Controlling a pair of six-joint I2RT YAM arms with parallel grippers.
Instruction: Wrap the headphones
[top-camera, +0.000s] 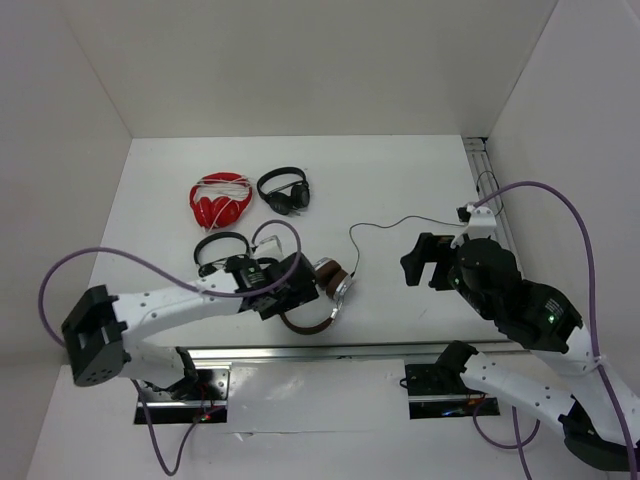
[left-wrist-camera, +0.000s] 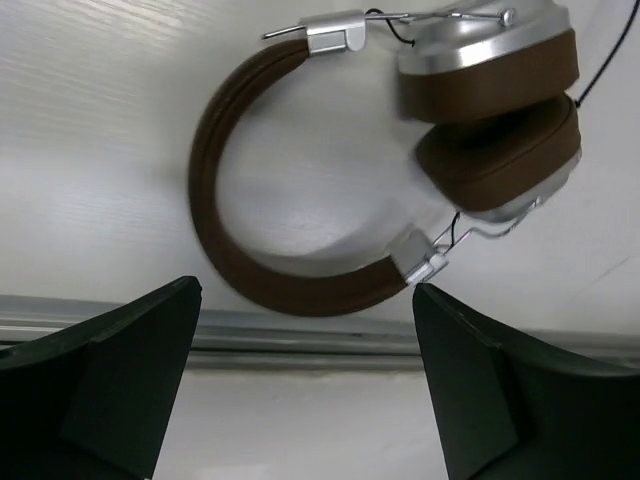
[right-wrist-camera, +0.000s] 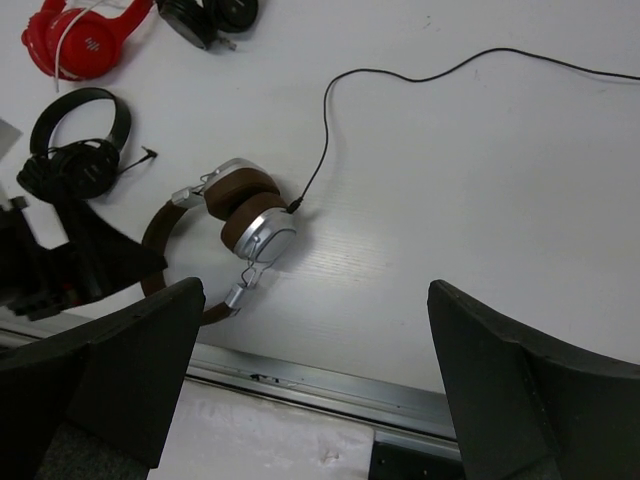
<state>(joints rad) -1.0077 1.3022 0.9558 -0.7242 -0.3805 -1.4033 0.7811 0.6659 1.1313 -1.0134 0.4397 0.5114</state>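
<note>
The headphones (top-camera: 322, 300) lie flat near the table's front edge, with a dark brown headband (left-wrist-camera: 215, 200) and silver-and-brown earcups (left-wrist-camera: 495, 110) folded together. Their thin black cable (top-camera: 385, 224) trails loose from the earcups to the back right. My left gripper (top-camera: 298, 283) is open and empty just left of the headband; in the left wrist view (left-wrist-camera: 305, 300) the headband lies ahead of the spread fingers. My right gripper (top-camera: 415, 258) is open and empty above the table, to the right of the headphones (right-wrist-camera: 250, 215), with the cable (right-wrist-camera: 330, 130) beyond it.
A red pair with white cord (top-camera: 220, 200) and a black pair (top-camera: 285, 190) lie at the back. Another black pair (top-camera: 220, 250) lies just behind my left arm. A metal rail (top-camera: 350, 350) runs along the table's front edge.
</note>
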